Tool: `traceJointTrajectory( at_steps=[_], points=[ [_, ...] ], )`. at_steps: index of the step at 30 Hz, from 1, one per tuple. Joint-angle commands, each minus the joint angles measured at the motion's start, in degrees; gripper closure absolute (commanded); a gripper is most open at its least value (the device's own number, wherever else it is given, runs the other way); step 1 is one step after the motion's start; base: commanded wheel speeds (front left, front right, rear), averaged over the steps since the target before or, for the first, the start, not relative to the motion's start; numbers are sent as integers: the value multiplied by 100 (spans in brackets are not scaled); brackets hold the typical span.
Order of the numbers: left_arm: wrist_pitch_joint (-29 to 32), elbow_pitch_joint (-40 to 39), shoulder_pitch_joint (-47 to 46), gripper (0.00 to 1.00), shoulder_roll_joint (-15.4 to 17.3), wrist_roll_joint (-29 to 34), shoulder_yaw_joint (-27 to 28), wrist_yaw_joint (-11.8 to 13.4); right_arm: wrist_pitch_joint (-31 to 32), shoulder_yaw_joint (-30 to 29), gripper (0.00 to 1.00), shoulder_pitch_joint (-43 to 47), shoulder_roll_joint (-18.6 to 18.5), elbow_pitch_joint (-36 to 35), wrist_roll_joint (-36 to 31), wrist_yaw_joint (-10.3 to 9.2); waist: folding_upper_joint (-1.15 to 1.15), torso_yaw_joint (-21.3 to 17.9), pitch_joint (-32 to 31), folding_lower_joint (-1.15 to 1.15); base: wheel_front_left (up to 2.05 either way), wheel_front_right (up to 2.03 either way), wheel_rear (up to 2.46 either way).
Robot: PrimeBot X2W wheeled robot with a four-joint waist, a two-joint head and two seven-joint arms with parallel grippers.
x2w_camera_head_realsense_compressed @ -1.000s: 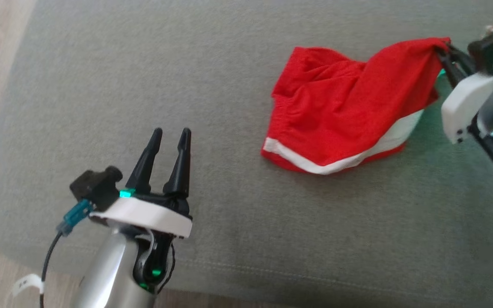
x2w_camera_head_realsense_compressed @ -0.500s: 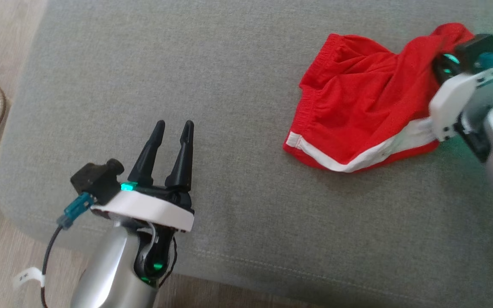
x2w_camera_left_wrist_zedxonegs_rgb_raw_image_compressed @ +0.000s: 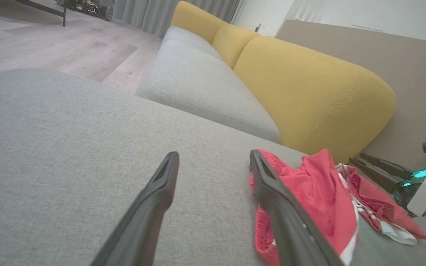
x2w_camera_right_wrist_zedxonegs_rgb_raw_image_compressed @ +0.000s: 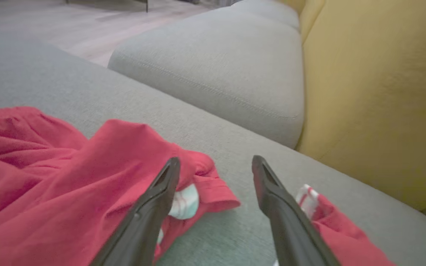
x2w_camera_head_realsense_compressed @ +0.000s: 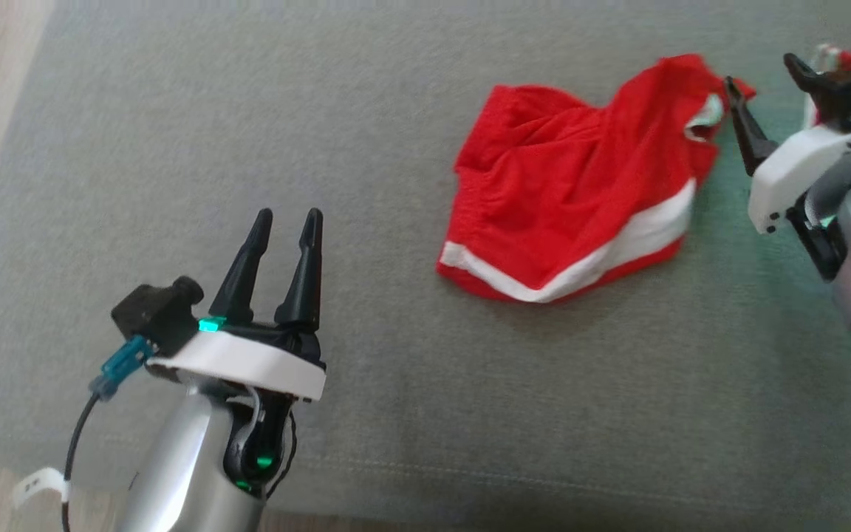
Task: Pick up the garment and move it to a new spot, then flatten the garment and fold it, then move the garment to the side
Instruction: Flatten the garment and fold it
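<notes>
Garment lies rumpled on the grey cushion, apparently set down for flattening; right gripper stands spread wide beside its corner, left gripper hovers open, empty.

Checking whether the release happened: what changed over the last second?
The right gripper opened and let go of the red shorts, whose corner now lies slack on the grey cushion. The left gripper stayed open, apart from the shorts.
</notes>
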Motion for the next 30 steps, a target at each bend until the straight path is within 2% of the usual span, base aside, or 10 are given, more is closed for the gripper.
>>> traceJointTrajectory(
  at_steps=[1, 6, 12, 13, 21, 25, 30],
  points=[
    [-31, -181, -6, 0, 62, 52, 205, -35, -168, -87, 0, 160, 33, -124, 79, 37, 0, -226, -209, 0, 0, 0, 0],
    [-31, -203, 137, 0, 62, 106, 240, -35, -451, -557, 0, 721, 141, -414, 183, 37, 0, -511, -404, 0, 0, 0, 0],
    [-31, -211, 258, 0, 62, 89, 271, -35, -569, -1405, 0, 1734, 442, -1196, 123, 37, 0, -772, -523, 0, 0, 0, 0],
    [-31, -211, 258, 0, 62, 89, 271, -35, -569, -1405, 0, 1734, 442, -1196, 123, 37, 0, -772, -523, 0, 0, 0, 0],
    [-31, -28, 246, 0, 62, 110, 93, -35, -549, -2194, 0, 2721, 962, -2311, -493, 37, 0, -1059, -501, 0, 0, 0, 0],
    [-31, 325, 164, 0, 62, 182, -142, -35, -345, -2403, 0, 2930, 1106, -2747, -715, 37, 0, -1152, -483, 0, 0, 0, 0],
    [-31, 1163, -177, 0, 159, 253, -638, -35, -81, -2580, 0, 3143, 1256, -3257, -881, 37, 0, -1285, -407, 0, 0, 0, 0]
  ],
)
